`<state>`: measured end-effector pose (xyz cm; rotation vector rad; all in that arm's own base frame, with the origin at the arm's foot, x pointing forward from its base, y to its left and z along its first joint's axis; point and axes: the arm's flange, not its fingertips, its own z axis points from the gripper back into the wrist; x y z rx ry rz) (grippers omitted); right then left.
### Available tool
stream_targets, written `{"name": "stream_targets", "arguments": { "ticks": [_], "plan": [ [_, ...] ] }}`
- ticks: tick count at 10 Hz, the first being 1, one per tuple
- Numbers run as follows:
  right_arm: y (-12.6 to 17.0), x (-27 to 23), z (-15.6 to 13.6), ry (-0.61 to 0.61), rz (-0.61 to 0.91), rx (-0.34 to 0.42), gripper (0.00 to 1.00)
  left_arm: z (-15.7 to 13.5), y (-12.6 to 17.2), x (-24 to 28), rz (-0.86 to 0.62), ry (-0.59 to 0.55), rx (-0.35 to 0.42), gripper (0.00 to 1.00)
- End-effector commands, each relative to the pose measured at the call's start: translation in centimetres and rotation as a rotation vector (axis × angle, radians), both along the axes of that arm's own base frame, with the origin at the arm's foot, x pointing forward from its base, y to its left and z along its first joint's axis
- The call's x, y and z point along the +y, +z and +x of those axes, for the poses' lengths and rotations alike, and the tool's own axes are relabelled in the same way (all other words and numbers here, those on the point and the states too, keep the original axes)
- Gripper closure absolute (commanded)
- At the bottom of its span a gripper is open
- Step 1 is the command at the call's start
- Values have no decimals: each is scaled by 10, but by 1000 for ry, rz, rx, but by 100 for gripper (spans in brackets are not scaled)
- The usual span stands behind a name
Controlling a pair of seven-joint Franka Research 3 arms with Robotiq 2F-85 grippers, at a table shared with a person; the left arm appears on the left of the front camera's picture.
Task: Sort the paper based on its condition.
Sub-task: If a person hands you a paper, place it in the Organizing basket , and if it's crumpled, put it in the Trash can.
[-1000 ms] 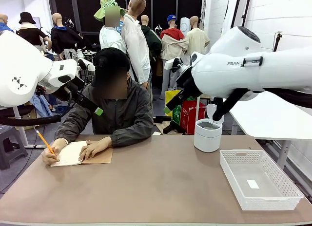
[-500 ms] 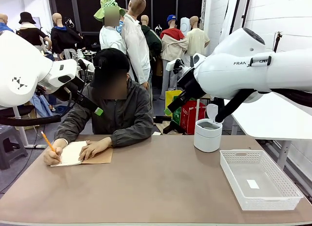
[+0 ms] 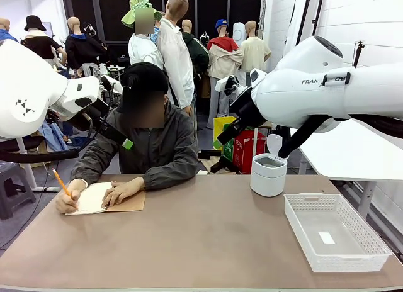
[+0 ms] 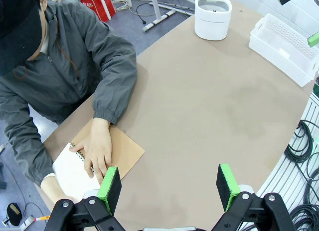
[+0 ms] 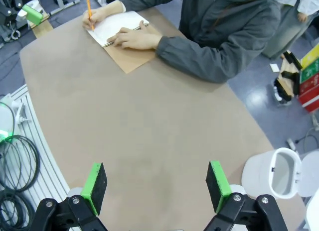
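While the person's hand [image 3: 124, 192] pins the spiral notebook [image 3: 94, 198] at 9 o'clock, no loose paper lies out yet (likely thin, limp; pinch an edge). Left gripper [image 4: 169, 187] and right gripper [image 5: 156, 186] hover spread, empty.

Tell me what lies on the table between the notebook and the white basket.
Nothing: in the front view, bare brown table runs from the notebook to the white basket. The left wrist view shows the same bare stretch.
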<state>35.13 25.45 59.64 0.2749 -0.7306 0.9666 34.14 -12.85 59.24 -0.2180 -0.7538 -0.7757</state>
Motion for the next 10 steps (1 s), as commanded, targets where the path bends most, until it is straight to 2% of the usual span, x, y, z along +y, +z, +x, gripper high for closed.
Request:
{"name": "stream_targets", "arguments": {
  "ticks": [1,10],
  "plan": [
    [0,1,-1,-10,-7,-4,0,1,1,1,-4,-2,5,0],
    [0,1,-1,-10,-7,-4,0,1,1,1,-4,-2,5,0]
  ]
}}
